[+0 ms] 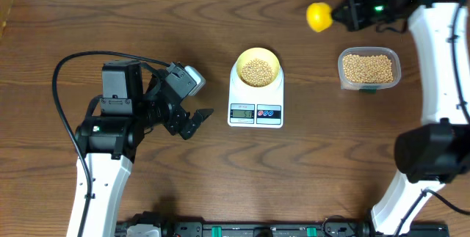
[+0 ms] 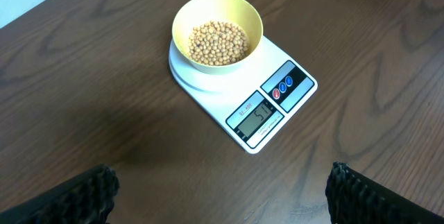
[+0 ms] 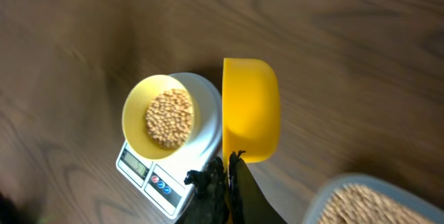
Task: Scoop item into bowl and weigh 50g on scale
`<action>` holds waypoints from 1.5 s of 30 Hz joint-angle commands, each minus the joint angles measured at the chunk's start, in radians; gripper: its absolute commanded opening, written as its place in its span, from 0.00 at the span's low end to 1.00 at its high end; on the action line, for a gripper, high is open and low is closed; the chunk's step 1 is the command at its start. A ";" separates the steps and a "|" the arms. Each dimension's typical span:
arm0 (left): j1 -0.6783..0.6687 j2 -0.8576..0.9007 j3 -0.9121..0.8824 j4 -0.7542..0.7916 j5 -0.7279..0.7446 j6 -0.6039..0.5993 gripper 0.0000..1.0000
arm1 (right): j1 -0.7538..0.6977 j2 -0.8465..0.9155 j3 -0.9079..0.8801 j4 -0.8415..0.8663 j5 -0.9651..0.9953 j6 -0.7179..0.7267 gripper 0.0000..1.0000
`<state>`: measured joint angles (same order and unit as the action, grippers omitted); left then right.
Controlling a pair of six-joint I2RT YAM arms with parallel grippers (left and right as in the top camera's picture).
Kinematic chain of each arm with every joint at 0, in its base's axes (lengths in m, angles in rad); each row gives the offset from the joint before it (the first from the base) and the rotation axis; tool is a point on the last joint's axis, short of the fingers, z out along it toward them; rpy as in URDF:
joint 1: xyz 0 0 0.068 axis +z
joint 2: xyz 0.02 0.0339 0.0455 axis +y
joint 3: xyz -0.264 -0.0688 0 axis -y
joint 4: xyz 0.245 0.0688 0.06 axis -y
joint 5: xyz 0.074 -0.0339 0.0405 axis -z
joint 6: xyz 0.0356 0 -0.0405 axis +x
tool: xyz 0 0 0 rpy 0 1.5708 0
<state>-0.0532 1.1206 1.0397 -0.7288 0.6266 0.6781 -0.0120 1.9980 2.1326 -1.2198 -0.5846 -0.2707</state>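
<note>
We see the pale bowl (image 1: 257,67) sitting on the white scale (image 1: 255,112) at the middle of the table (image 1: 183,39), with a layer of beans (image 1: 256,72) inside. The display (image 2: 258,116) seems to read 51, though the digits are small. Our left gripper (image 1: 199,122) hangs wide open just left of the scale, holding nothing. Our right gripper (image 1: 346,13) is clamped on the handle of the yellow scoop (image 1: 319,17), near the far edge, beyond the clear tub (image 1: 369,69) of more beans.

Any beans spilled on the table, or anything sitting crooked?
Nothing stands out. Tan beans lie inside the pale yellow-green bowl, which sits upright on the white digital scale; no loose beans show on the wooden table.
</note>
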 commanded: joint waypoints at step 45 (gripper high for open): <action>0.003 0.004 -0.002 0.000 0.013 0.006 0.97 | 0.392 0.066 -0.028 -0.008 0.187 -0.192 0.01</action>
<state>-0.0532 1.1206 1.0397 -0.7284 0.6266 0.6781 0.3737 2.0571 2.1254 -1.2236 -0.4099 -0.4320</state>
